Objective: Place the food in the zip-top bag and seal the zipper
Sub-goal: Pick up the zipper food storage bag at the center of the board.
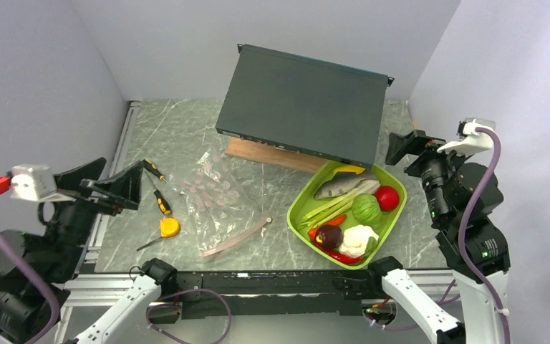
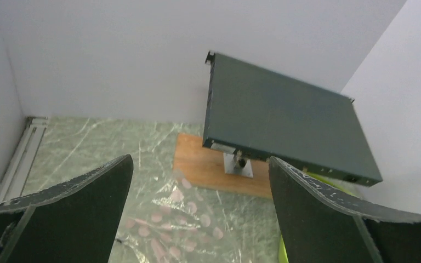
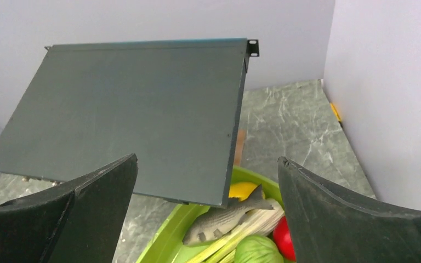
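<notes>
The clear zip-top bag (image 1: 215, 193) with pink dots lies flat on the table, its pink zipper strip (image 1: 234, 239) at the near edge; it also shows in the left wrist view (image 2: 181, 219). The food lies in the lime-green tray (image 1: 301, 203): grey fish (image 1: 340, 187), green cabbage (image 1: 366, 208), red tomato (image 1: 387, 198), yellow fruit (image 1: 349, 170), purple ball (image 1: 329, 236), white cauliflower (image 1: 356, 240), green stalks (image 1: 327, 209), red chili (image 1: 336, 254). My left gripper (image 1: 125, 186) is open and empty, raised left of the bag. My right gripper (image 1: 407, 150) is open and empty, raised right of the tray; its view shows the fish (image 3: 225, 218).
A dark flat metal case (image 1: 304, 104) is held up tilted on a metal post above a wooden board (image 1: 265, 155) at the back, overhanging the tray's far end. Two yellow-handled screwdrivers (image 1: 161, 201) and a yellow tape measure (image 1: 170, 227) lie left of the bag. Walls close in both sides.
</notes>
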You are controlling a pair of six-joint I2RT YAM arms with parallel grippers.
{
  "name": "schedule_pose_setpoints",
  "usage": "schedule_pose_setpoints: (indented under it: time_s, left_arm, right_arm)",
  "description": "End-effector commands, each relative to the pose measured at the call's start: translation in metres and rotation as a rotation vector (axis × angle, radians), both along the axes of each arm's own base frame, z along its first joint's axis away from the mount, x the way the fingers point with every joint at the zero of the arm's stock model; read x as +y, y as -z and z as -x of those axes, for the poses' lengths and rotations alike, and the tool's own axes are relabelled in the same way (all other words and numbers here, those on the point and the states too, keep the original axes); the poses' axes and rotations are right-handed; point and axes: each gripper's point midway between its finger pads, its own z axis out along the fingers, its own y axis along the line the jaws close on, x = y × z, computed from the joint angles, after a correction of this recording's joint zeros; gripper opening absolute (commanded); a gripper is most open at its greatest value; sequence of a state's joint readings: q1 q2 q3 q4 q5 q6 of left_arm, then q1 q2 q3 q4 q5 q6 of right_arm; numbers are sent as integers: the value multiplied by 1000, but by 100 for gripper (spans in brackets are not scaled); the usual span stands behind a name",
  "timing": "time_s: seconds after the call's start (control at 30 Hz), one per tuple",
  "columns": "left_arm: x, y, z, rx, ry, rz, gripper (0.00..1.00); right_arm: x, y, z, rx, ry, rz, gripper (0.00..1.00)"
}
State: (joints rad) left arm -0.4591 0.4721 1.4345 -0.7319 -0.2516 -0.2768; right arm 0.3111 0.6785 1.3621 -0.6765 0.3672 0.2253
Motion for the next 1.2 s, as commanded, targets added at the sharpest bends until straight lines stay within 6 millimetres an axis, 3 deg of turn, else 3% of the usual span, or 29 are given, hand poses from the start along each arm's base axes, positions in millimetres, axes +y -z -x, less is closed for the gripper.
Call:
schedule_pose_setpoints:
  time_s: [0.0,0.3,0.47,0.6,0.77,0.9,1.0,1.1,1.17]
  left_arm:
    - [-21,39,-30,179,27,-61,99]
    - [-47,121,-46,427,102,-96,99]
    - [-72,165,-44,527,226,-94,99]
    - [-109,208,-40,637,411,-74,99]
    - [-153,251,-36,708,618,-17,99]
    - [-174,280,-32,727,608,-107,99]
    - [-173,301,-29,783,457,-350,99]
    - [-161,321,-26,815,225,-737,99]
    - [-153,318,-27,800,84,-914,99]
  right_arm:
    - [15,2,-2,-2,-79,-13,100]
    - [107,-5,-3,-53,-555,-164,100]
    - [156,-16,29,-151,-916,-122,100]
    - [183,-15,55,-161,-1173,-132,100]
    - [190,-7,54,-153,-1222,-179,100]
    - [192,4,50,-116,-1224,-189,100]
    - [187,9,45,-109,-1173,-171,100]
    - [181,10,39,-109,-1110,-148,100]
    - [179,8,38,-115,-1092,-134,100]
